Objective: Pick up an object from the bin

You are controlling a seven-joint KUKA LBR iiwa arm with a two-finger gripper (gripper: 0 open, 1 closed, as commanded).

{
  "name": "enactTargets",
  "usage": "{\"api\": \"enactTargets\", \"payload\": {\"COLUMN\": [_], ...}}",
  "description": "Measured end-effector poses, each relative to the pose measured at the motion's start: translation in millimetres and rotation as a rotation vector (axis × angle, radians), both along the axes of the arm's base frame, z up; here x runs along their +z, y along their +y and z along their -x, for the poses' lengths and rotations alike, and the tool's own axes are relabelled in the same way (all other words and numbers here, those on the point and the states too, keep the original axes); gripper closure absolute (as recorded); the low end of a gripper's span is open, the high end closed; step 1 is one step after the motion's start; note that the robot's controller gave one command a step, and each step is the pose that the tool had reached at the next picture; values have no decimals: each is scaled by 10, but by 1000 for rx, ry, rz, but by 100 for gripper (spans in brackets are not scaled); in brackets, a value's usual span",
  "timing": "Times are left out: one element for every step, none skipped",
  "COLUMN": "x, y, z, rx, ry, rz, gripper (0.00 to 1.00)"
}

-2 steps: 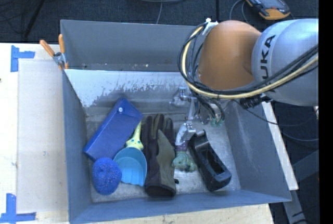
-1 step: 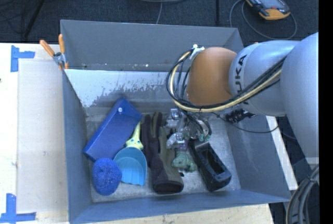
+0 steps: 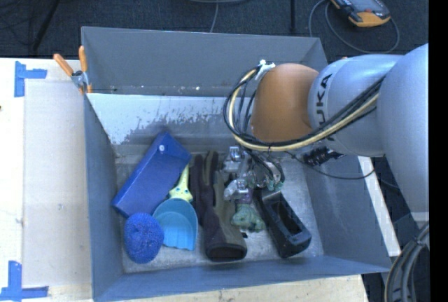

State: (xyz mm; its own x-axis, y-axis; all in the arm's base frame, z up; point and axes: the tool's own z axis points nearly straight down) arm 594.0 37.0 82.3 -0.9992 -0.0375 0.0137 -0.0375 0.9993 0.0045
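My gripper (image 3: 241, 181) hangs low in the middle of the bin, under the arm's orange cover. Just below it lies a small grey-green lump (image 3: 246, 218) on the bin floor. To the gripper's left a long dark, sock-like thing (image 3: 210, 213) stretches from the back toward the front wall, close beside the gripper. On its right a black, blocky thing (image 3: 283, 223) lies slantwise. Whether the gripper touches any of them is hidden by its own body.
A flat blue box (image 3: 150, 174) leans at the left. In front of it lie a light blue scoop (image 3: 176, 223) with a yellow handle (image 3: 182, 185) and a blue scrub ball (image 3: 143, 237). The arm covers the bin's right rear.
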Motion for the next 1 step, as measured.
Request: {"api": "enactTargets", "payload": {"x": [388], "y": [-61], "z": [156], "rx": [13], "ry": [-9], "rz": [3], "gripper": [100]}}
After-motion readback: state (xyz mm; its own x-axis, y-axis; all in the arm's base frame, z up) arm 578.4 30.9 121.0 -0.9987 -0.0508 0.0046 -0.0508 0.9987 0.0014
